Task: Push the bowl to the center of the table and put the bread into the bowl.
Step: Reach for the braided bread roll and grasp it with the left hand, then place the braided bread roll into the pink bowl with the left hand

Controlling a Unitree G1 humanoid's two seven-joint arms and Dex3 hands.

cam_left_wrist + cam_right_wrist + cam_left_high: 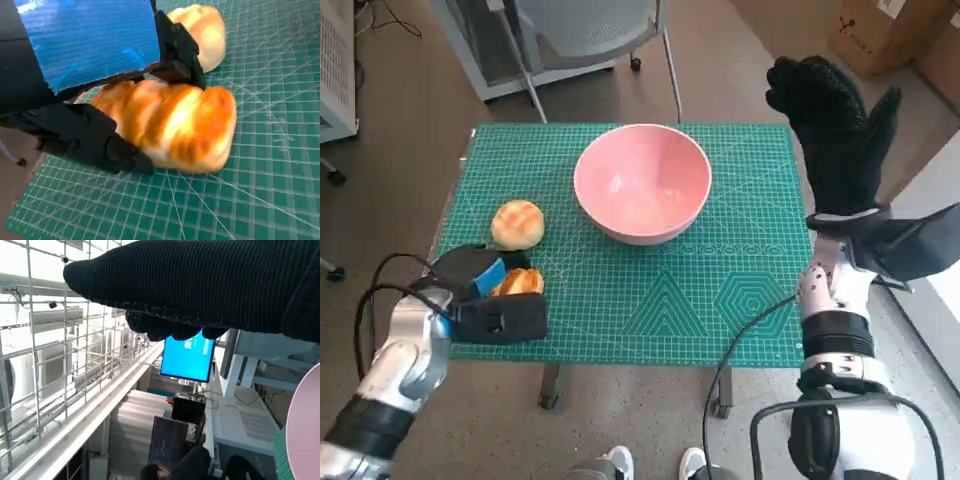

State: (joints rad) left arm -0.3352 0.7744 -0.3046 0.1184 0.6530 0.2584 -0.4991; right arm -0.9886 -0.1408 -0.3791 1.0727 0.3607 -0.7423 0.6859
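Bread (175,125) lies at the near left part of the surface (720,290), a golden ridged loaf with the left hand (490,300) closed around it: in the left wrist view black fingers (85,137) press along one side of the loaf and another black finger (177,50) comes down over its top, under the blue-taped back. The loaf rests on the green cutting mat, not lifted as far as that view shows. Just beyond it, toward the far edge, sits a second bread, a round bun (517,223), close to the held loaf but apart from the hand. To the right of the bun stands the pink bowl (642,182), upright and with nothing in it, on the far middle of the mat, well apart from the left hand. Further right, the right hand (830,125) in its black knitted glove is raised above the surface's far right corner, fingers spread and pointing away from the robot, holding nothing; the bowl's rim shows as a pink arc at the edge of the right wrist view.

The surface is a small table covered by the green gridded mat. Beyond it stands a grey chair (590,30) on a brown floor, with a cardboard box (880,30) at the far right. Shoes (655,465) of a person show at the near edge.
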